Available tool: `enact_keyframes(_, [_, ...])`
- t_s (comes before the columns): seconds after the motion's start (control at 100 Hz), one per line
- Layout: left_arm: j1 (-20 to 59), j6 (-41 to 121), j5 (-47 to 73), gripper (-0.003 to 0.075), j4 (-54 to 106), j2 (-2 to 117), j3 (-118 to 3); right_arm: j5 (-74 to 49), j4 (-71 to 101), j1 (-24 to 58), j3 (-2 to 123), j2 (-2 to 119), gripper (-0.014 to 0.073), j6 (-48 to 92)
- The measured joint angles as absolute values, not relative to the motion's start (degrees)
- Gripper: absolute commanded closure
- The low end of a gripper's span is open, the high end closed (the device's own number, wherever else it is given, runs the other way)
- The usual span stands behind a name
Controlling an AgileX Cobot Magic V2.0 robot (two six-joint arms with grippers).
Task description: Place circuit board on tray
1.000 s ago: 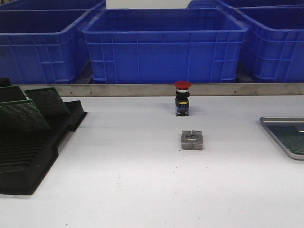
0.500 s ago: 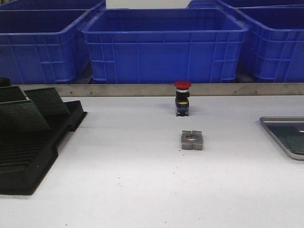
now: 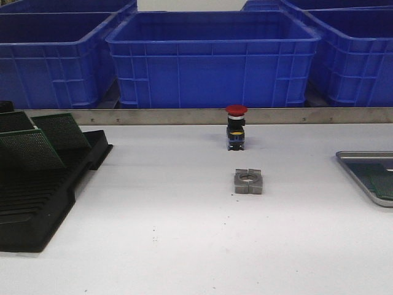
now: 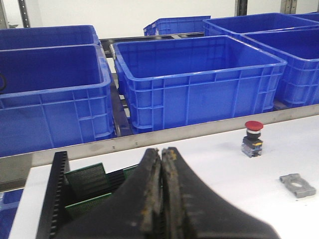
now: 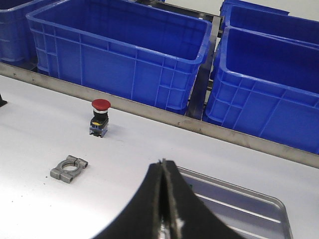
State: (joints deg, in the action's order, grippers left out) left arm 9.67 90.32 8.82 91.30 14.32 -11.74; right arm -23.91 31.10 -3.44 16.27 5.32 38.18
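The silver-grey metal tray (image 3: pixel 362 156) lies at the table's right edge, cut off by the frame. A green circuit board (image 3: pixel 381 178) lies flat in it. More green circuit boards (image 3: pixel 34 150) stand tilted in the black slotted rack (image 3: pixel 37 209) at the left; they also show in the left wrist view (image 4: pixel 85 178). Neither gripper shows in the front view. My left gripper (image 4: pixel 161 152) is shut and empty above the rack. My right gripper (image 5: pixel 162 163) is shut and empty above the near end of the tray (image 5: pixel 234 186); it hides the tray's board.
A red-capped push button (image 3: pixel 236 128) stands at the back middle. A grey metal clamp block (image 3: pixel 248 182) lies in front of it. Big blue bins (image 3: pixel 212 58) stand behind a metal rail along the table's far edge.
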Motion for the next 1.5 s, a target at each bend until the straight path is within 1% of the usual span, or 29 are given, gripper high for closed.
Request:
enact_keyframes(0.09, [9.7,89.2,6.1,0.0737,87.7,14.3,-11.7,-23.9,31.1,-3.4,16.3,5.3,0.0657,38.2])
enact_keyframes(0.14, [9.7,85.2,4.3,0.0737,83.1,14.3,-11.7,-23.9,31.1,-3.4,16.3,5.3,0.0657,38.2])
enact_keyframes(0.21, [9.7,73.2,2.8,0.0737,72.0,14.3,-11.7,-23.9,31.1,-3.4,16.3,5.3,0.0657,38.2])
enact_keyframes(0.33, [9.7,43.9,3.3,0.0737,43.4,14.3,-11.7,-23.9,31.1,-3.4,16.3,5.3,0.0657,38.2])
enact_keyframes(0.38, [9.7,31.1,4.2,0.0737,33.4,14.3,-11.4,-23.9,31.1,-3.4,16.3,5.3,0.0657,38.2])
enact_keyframes(0.43, [9.3,21.8,5.1,0.0737,25.1,14.0,-10.6,-23.9,31.1,-3.4,16.3,5.3,0.0657,38.2])
enact_keyframes(0.52, [7.7,10.4,5.9,0.0737,14.1,11.8,-7.8,-23.9,31.1,-3.4,16.3,5.3,0.0657,38.2])
enact_keyframes(0.59, [6.0,5.4,5.9,0.0737,9.9,9.2,-4.8,-23.9,31.1,-3.4,16.3,5.3,0.0657,38.2])
enact_keyframes(0.69, [4.0,1.9,5.8,0.0737,7.7,5.0,-0.3,-23.9,31.1,-3.4,16.3,5.3,0.0657,38.2])
enact_keyframes(0.82, [2.8,0.9,9.1,0.0737,5.2,-0.1,-0.2,-24.0,31.1,-3.4,16.2,5.3,0.0657,38.2])
enact_keyframes(1.11, [2.2,0.5,13.1,0.0737,3.8,-0.2,-0.2,-24.2,31.1,-3.4,16.2,5.3,0.0657,38.2])
enact_keyframes(1.5, [2.2,0.5,13.1,0.0737,3.8,-0.2,-0.2,-24.2,31.1,-3.4,16.2,5.3,0.0657,38.2])
